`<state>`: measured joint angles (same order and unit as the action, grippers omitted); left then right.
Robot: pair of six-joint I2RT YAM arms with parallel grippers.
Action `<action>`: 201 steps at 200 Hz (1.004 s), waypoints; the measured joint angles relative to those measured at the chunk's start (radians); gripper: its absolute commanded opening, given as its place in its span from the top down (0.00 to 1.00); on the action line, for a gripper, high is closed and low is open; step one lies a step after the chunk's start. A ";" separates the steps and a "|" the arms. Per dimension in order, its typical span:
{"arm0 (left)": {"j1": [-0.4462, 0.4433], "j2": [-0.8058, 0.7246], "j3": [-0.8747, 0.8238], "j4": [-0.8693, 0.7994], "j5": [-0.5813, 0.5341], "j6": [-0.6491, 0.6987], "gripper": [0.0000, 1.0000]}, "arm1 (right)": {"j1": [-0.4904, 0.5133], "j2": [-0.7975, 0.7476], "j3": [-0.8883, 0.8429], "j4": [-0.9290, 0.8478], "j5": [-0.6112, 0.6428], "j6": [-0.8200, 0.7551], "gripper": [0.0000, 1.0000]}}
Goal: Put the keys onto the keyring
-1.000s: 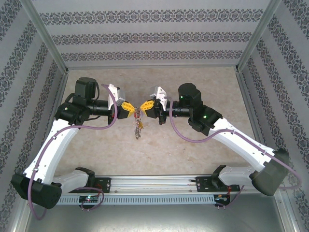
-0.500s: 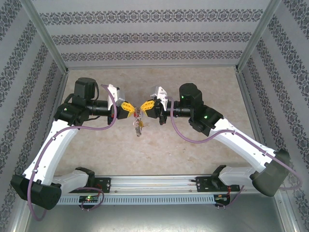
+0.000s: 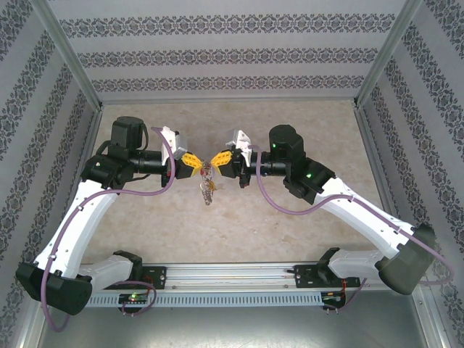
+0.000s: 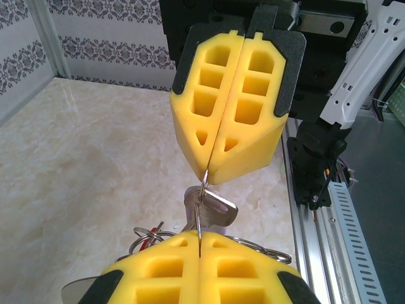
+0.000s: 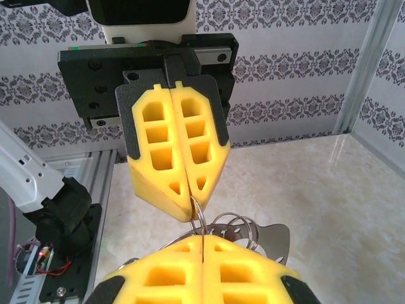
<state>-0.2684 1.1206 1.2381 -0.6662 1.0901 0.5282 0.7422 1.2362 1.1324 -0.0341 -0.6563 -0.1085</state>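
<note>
The keyring [image 4: 200, 221], a thin loop hung with silvery keys [image 4: 214, 209], is clamped by left claw [image 4: 199, 240] and right claw [image 4: 207, 174].

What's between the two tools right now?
A thin stretch of the keyring, pinched by both the left tool and right tool, with a key beside it; the left wrist view shows it.

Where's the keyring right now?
In the top view the keyring hangs above the middle of the table, pinched between the left claw and the right claw, which meet tip to tip.
</note>
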 measured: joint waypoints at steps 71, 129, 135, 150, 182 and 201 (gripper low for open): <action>0.000 -0.003 0.000 0.000 0.000 0.000 1.00 | 0.000 0.006 0.000 0.000 0.000 0.000 1.00; 0.000 -0.005 0.000 0.000 0.000 0.000 1.00 | 0.000 0.007 0.000 0.001 0.000 0.000 1.00; 0.000 -0.005 0.000 0.000 0.000 0.000 1.00 | 0.000 0.007 0.000 0.000 0.000 0.000 1.00; 0.000 -0.005 0.000 0.000 0.000 0.000 1.00 | 0.000 0.007 0.000 0.001 0.000 0.000 1.00; 0.000 -0.005 0.000 0.000 -0.001 0.000 1.00 | 0.000 0.011 0.002 0.001 0.000 0.000 1.00; 0.000 -0.005 0.000 0.000 -0.001 0.000 1.00 | 0.000 0.014 0.004 0.004 -0.001 0.000 1.00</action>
<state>-0.2684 1.1152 1.2377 -0.6662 1.0889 0.5282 0.7422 1.2507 1.1366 -0.0303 -0.6571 -0.1089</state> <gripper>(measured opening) 0.048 0.040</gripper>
